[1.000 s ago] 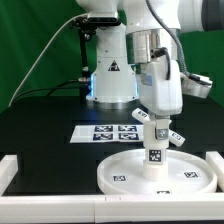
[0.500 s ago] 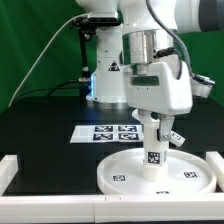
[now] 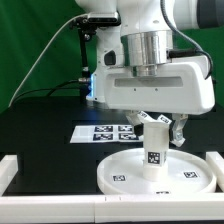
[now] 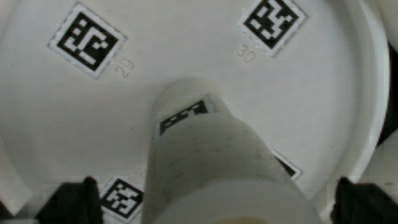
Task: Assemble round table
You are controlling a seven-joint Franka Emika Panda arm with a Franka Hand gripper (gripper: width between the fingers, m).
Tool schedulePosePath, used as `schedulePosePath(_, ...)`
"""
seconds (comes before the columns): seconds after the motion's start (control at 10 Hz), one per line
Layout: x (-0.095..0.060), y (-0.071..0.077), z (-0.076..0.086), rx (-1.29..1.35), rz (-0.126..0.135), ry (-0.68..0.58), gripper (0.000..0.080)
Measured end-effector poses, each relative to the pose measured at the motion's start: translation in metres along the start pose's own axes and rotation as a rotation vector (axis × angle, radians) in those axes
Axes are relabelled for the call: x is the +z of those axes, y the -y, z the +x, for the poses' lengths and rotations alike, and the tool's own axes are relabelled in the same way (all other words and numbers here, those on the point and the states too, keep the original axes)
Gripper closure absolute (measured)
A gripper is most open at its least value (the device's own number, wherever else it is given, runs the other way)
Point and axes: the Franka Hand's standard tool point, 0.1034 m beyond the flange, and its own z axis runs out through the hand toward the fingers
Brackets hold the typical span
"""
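the leg (image 3: 155, 157) stands upright in the middle of the disc (image 3: 112, 176), straight below the pincer (image 3: 160, 128). the pincer is spread wide and holds nothing. in the wrist view its dark fingertips (image 4: 71, 200) sit well apart on either side of the leg, clear of it. a small tilted white piece just under the pincer, at the leg's top, may be the base piece (image 3: 152, 119), though we cannot tell this for sure.

we judge the step in hand to be fixing the leg into the disc. the next move calls for a centred squeeze on the leg, then a turn without tipping it.

the disc's raised rim rings the leg below the pincer, and the front rail (image 3: 12, 166) lies just beyond it. the marker board (image 3: 105, 133) lies behind the pincer, apart from the disc. to either side of the pincer we see bare black table (image 3: 40, 130).
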Motion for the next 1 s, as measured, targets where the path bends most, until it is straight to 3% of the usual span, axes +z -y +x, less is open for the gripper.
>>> schedulePosePath(0.2,-0.0036,0.0030,0.0026,-0.329,-0.013,-0.009,0.0151)
schedulePosePath(0.4,-0.0013,0.0061,-0.0071,-0.626,-0.026,0.016,0.0151)
schedulePosePath(0.7,-0.0024,0.0021,-0.0003,-0.760,-0.046,0.006,0.0151)
schedulePosePath(1.0,-0.0031,0.0070,-0.0061,-1.219,-0.088,0.025,0.0151)
